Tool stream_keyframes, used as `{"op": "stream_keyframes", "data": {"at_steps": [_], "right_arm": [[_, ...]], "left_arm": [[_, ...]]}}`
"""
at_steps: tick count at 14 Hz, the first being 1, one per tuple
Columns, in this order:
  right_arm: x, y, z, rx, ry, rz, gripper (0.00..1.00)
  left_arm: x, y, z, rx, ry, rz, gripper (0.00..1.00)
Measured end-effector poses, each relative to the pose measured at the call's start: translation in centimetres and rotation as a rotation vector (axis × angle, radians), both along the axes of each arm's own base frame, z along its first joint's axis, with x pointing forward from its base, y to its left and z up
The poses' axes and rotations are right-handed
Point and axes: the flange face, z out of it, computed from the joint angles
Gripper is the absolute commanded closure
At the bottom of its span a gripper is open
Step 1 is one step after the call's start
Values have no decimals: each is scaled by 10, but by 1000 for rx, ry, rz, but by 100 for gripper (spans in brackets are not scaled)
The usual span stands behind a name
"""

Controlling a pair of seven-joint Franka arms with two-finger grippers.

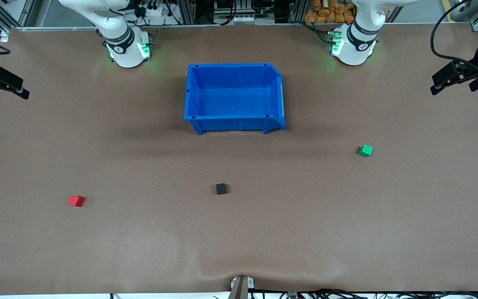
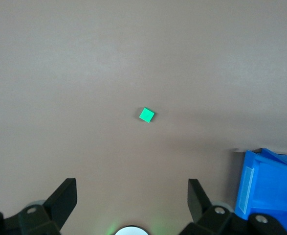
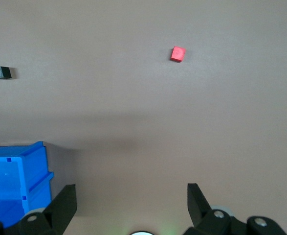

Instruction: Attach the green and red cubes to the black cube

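On table [image 1: 139,249], separate cubes, grippers open

Legible text, labels, brands, numbers, signs: none. The blue bin [image 1: 234,97] bears no readable marking. The cubes nearer the front camera than that bin have plain faces.

Two white arms [image 1: 118,37] — black joint bands, green lights at the bases — with black jaws.

The brown table [image 1: 347,232] carries a blue bin [image 1: 234,124], green cube [image 1: 365,150], black cube [image 1: 221,189] and red cube [image 1: 75,201].
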Motion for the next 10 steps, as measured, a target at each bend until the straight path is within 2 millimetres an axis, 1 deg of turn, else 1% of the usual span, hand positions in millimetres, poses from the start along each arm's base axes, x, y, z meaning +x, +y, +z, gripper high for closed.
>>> {"op": "stream_keyframes", "data": {"at_steps": [3, 6, 8, 10], "right_arm": [[1, -1, -2, -2, 5, -21, 0], [4, 0, -7, -1, 16, -24, 0], [9, 0, -17, -1, 34, -22, 0], [16, 0, -29, 0, 54, -22, 0]], "left_arm": [[0, 0, 0, 0, 0, 1, 0], [2, 1, 7, -2, -14, 2, 0], [4, 0, 9, -2, -15, 1, 0], [5, -2, 4, -2, 12, -2, 0]]}}
